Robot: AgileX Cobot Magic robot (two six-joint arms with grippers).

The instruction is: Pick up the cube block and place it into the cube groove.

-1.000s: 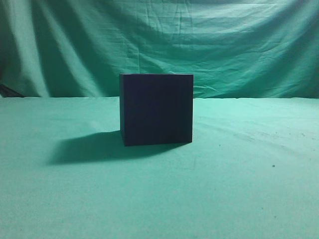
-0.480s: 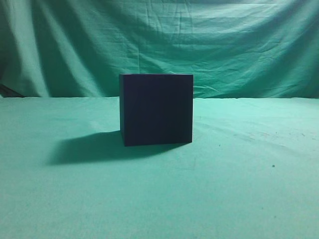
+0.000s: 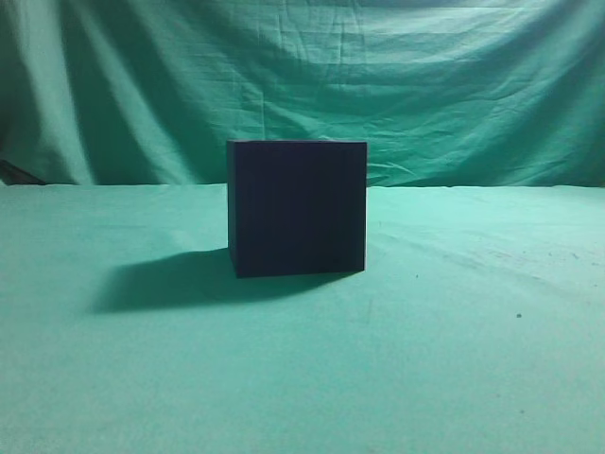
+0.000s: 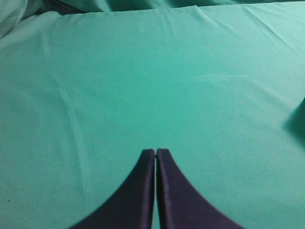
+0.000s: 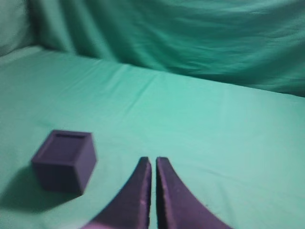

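Note:
The large dark box (image 3: 297, 208) stands upright in the middle of the green cloth in the exterior view. The right wrist view shows one dark purple box (image 5: 64, 162) at lower left. By its size I take it for the same box. Its top looks lighter, with a dark line inside the back rim. The cube groove itself cannot be made out. The small cube block shows in no view as a separate thing. My right gripper (image 5: 153, 161) is shut and empty, to the right of the box and apart from it. My left gripper (image 4: 155, 152) is shut and empty over bare cloth.
Green cloth covers the table (image 3: 454, 359) and hangs as a backdrop (image 3: 378, 76). The box casts a shadow (image 3: 161, 279) to its left. A dark patch (image 4: 298, 119) shows at the right edge of the left wrist view. Neither arm shows in the exterior view.

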